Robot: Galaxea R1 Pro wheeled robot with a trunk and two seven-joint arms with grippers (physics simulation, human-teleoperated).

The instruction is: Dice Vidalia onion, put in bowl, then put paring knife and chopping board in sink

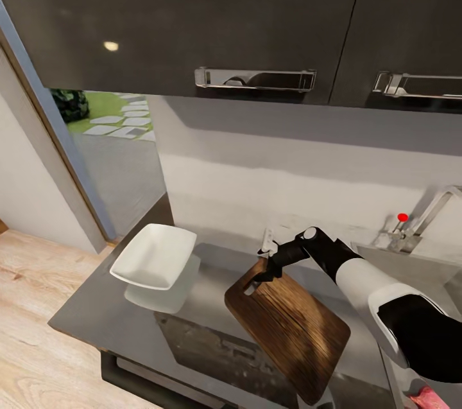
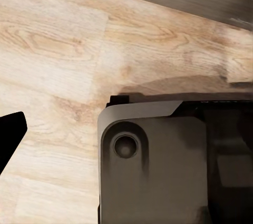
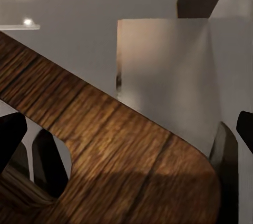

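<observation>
The right pincer [image 1: 262, 272] is open around the handle end of the chopping board [image 1: 292, 325], which lies on the worktop [image 1: 96, 306]; sinking it remains. Left pincer's state: cannot tell.

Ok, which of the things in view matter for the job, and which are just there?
Job:
chopping board, handle end at the right claw
bowl
countertop
sink with tap

Just there:
upper cabinets
wall socket
wood floor

Grey countertop [image 1: 96, 306]: white bowl [image 1: 154, 256] at left, chopping board [image 1: 289, 325] tilted beside it.
</observation>
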